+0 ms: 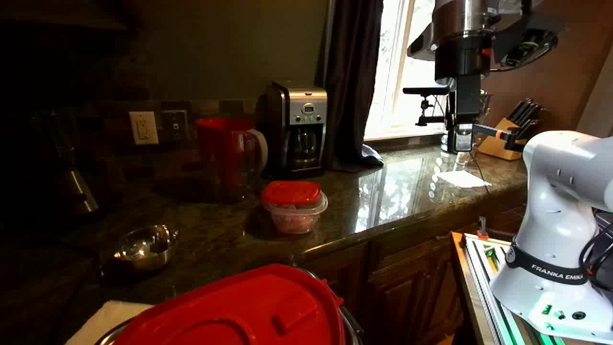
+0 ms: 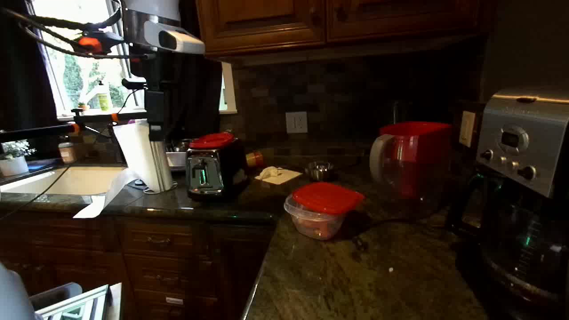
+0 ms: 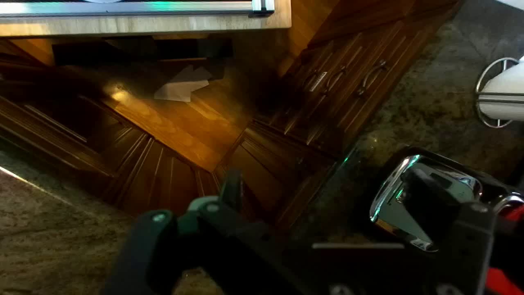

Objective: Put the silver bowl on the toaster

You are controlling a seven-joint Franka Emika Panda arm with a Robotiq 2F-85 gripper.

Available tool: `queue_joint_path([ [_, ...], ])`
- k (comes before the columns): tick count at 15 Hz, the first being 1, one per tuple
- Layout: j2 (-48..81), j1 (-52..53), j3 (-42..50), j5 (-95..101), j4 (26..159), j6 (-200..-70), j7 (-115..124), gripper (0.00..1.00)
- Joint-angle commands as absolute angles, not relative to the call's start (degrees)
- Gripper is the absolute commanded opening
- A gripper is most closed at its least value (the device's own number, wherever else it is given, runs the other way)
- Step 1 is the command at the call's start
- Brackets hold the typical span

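Observation:
The silver bowl [image 1: 146,249] stands upright on the dark counter; it also shows, small, in an exterior view [image 2: 319,171]. It is out of the wrist view. The toaster [image 2: 205,174], with a chrome front and dark sides, stands near the counter edge with a big red lid [image 2: 212,141] on top. In the wrist view the toaster [image 3: 403,217] is at the right, partly behind one finger. In an exterior view the red lid [image 1: 258,311] hides most of it. My gripper [image 3: 327,186] is open and empty. It hangs high, apart from bowl and toaster, in both exterior views [image 1: 463,139] [image 2: 156,129].
A clear tub with a red lid [image 2: 326,200] stands near the inner counter corner. A red pitcher [image 2: 411,153] and coffee maker [image 2: 524,133] stand behind it. A paper towel roll [image 2: 146,160] is beside the toaster. A white sheet [image 2: 284,177] lies between toaster and bowl.

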State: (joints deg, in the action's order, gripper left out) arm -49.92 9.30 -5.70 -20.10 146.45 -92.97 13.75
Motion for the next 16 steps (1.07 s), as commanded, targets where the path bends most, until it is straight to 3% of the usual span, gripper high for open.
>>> queue_joint_path([
  [1, -49.99, 7.41, -6.97, -20.98, 146.24, -92.39, 12.69, 1.0],
  [7, -48.78, 6.46, -8.21, -21.64, 145.38, -93.07, 15.83, 1.0],
  [16, -24.4, -2.93, -23.8, -15.73, 129.71, -120.25, 46.77, 1.0],
])
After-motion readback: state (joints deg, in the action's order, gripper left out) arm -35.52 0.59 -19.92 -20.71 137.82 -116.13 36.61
